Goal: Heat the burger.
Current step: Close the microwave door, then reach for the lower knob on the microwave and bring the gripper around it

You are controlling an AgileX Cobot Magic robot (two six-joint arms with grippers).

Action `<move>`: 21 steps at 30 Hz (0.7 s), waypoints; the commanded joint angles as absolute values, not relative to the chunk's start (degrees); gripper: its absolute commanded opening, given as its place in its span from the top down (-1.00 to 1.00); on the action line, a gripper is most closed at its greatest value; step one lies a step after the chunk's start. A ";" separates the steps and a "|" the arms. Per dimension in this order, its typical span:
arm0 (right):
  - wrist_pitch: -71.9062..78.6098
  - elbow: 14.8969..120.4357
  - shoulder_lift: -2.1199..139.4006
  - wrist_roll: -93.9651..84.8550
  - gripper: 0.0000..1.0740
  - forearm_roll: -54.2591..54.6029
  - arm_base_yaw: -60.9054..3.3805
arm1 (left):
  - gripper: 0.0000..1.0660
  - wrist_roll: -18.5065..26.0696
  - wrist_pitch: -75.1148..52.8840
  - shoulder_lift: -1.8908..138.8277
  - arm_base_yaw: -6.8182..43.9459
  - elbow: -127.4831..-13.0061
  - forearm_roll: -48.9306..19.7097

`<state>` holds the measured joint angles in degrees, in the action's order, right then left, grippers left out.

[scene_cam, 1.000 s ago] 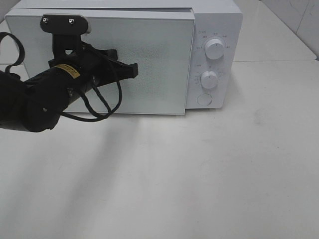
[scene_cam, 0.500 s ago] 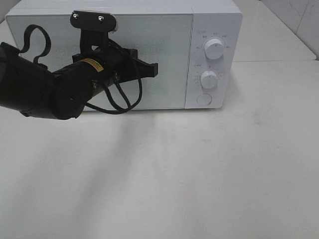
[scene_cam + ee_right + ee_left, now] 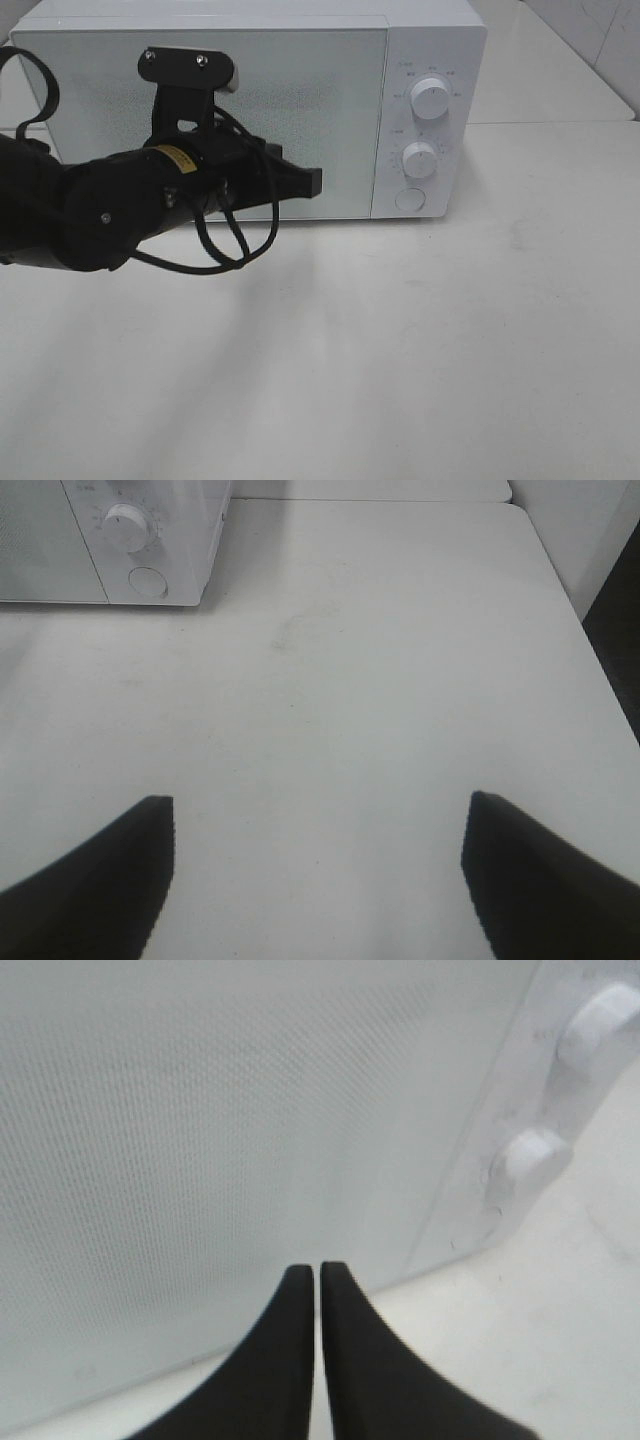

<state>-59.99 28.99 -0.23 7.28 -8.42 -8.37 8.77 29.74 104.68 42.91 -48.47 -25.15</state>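
Microwave [image 3: 430, 40] door [image 3: 300, 100] sits flush shut. Burger not visible in any view; judged to be inside behind the frosted door, so its look cannot be told. Left gripper [image 3: 317, 1270] pinched nearly together, empty, just before the door. Right gripper [image 3: 318, 805] wide, empty, over the table [image 3: 350, 660]. Judged remaining: setting the knobs [image 3: 420, 160].

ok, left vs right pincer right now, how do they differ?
The left pincer is shut, its tips nearly touching; the right pincer is wide open. The left one faces the microwave door from close up; the right one hangs over the table, well away from that door. Both are black and hold nothing.
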 commanded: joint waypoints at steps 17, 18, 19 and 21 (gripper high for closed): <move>-59.42 28.99 -1.78 6.53 -0.42 -8.37 -8.02 | -0.92 8.48 -11.75 91.96 42.40 -45.55 -20.86; -59.42 28.99 -1.78 6.53 -0.42 -8.37 -8.02 | -0.92 8.37 -17.53 90.18 41.08 -45.55 -20.91; -59.42 28.99 -1.78 6.53 -0.42 -8.37 -8.02 | -0.92 8.31 -20.63 89.15 40.05 -45.55 -20.91; -59.42 28.99 -1.78 6.53 -0.42 -8.37 -8.02 | -0.92 8.25 -25.84 87.03 37.82 -45.55 -20.91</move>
<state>-59.99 28.99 -0.23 7.28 -8.42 -8.37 8.77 -18.39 89.90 40.34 -45.61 -21.49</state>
